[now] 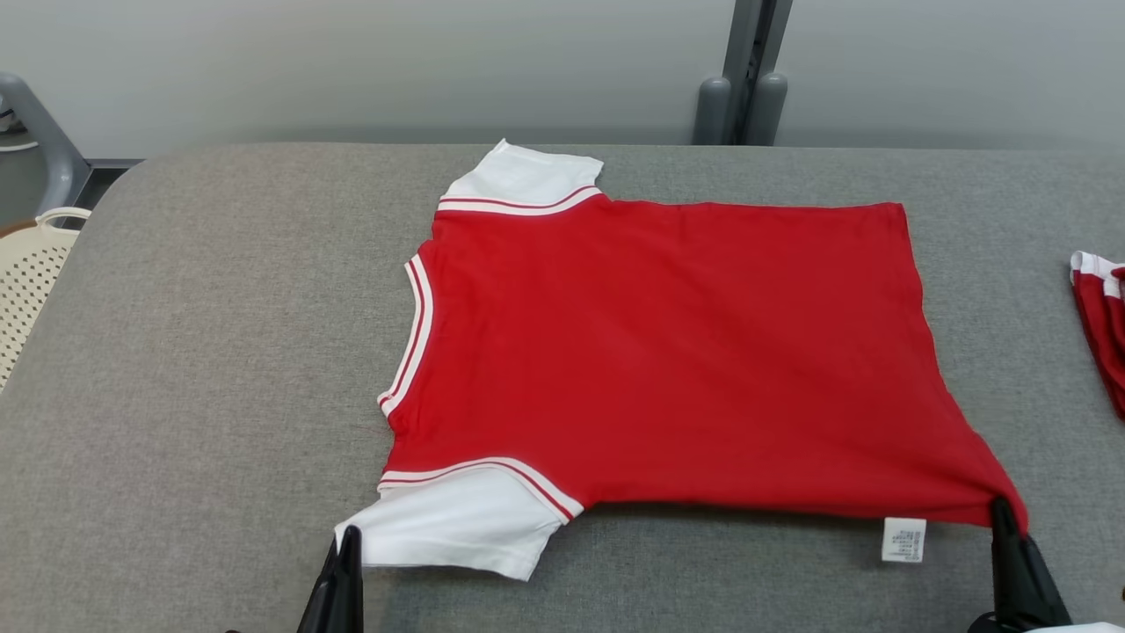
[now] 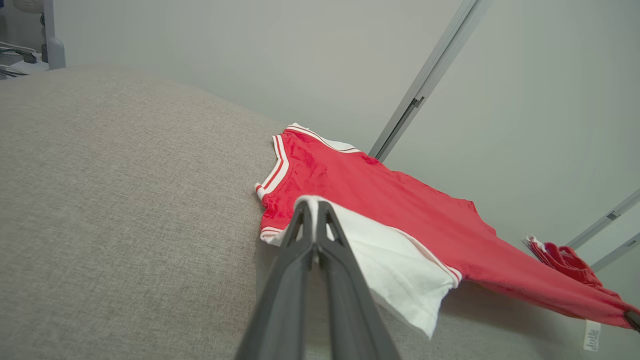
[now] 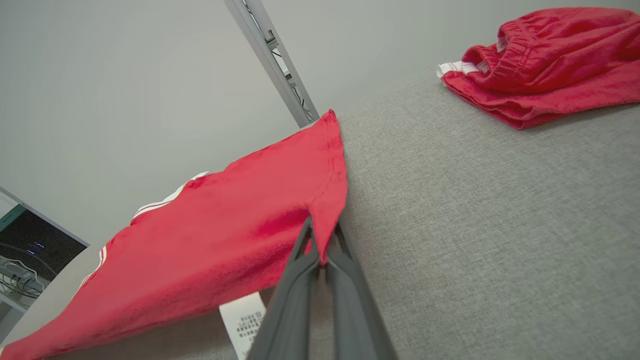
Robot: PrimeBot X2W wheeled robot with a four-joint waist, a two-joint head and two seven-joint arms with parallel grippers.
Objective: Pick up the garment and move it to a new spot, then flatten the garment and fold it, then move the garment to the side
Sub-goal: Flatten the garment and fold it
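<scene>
Your left gripper (image 1: 349,534) is pinched tight on the corner of the white sleeve (image 1: 457,523), near side. The shirt (image 1: 650,352) lies spread mid-table (image 1: 176,396) with its neck to the left and its near edge lifted a little. Your right gripper (image 1: 1004,510) is clamped on the red hem corner beside the label (image 1: 903,539). Gripping both corners likely keeps that edge taut for flattening or a first fold. A second red garment (image 1: 1103,325) sits well apart at the right.
</scene>
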